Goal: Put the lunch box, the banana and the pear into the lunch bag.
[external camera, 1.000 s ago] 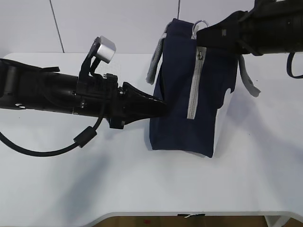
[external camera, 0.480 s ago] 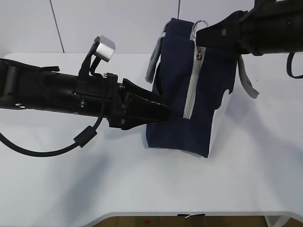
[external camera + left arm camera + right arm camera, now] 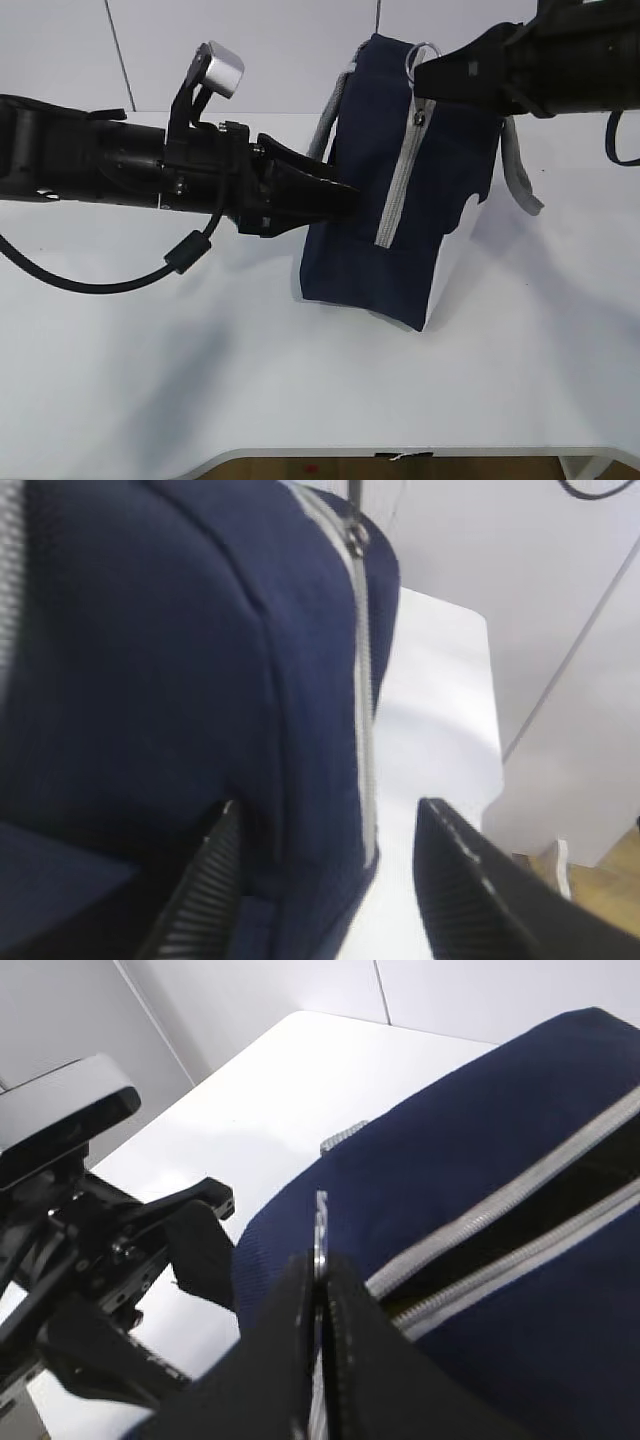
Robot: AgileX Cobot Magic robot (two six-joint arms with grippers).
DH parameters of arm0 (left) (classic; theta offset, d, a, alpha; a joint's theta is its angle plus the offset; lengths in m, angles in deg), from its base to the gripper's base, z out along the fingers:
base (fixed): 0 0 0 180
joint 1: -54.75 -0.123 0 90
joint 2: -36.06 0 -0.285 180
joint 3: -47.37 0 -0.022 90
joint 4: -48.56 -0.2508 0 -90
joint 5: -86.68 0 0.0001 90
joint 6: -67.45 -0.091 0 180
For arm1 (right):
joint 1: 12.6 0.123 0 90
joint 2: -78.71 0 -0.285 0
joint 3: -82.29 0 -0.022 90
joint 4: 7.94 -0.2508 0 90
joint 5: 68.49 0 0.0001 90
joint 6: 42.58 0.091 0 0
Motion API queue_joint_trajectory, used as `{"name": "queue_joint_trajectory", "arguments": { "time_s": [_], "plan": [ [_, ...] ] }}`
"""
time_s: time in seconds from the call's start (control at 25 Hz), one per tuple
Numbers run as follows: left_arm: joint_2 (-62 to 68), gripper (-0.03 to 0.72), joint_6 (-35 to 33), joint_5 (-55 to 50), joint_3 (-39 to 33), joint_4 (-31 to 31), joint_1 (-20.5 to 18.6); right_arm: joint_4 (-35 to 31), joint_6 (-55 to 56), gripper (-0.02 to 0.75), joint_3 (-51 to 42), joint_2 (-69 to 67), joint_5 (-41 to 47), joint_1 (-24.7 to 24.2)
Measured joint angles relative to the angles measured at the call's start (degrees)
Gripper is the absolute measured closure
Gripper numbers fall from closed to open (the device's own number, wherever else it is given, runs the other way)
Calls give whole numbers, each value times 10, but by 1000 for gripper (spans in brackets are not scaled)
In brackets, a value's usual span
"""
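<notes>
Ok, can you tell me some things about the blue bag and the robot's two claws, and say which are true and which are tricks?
1. The right gripper pinches the zipper's ring pull. True.
2. The lunch bag lies flat on the table. False: it stands up, tilted.
3. The left gripper is open beside the bag. True.
4. A banana lies on the table. False: no banana shows.
5. The zipper is partly open. True.

Left hand [image 3: 345, 200] reaches in level, fingers parted (fairly wide); right hand [image 3: 320, 1290] is pinched closed.
</notes>
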Motion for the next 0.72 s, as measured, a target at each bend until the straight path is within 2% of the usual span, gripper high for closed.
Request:
{"name": "queue_joint_trajectory", "arguments": {
  "time_s": [0.28, 0.72],
  "plan": [
    [0, 281, 0, 48, 1, 2, -24, 0, 0, 731, 0, 0, 5, 0],
    [0, 265, 4, 48, 18, 3, -11, 1, 0, 731, 0, 0, 8, 0]
  ]
}}
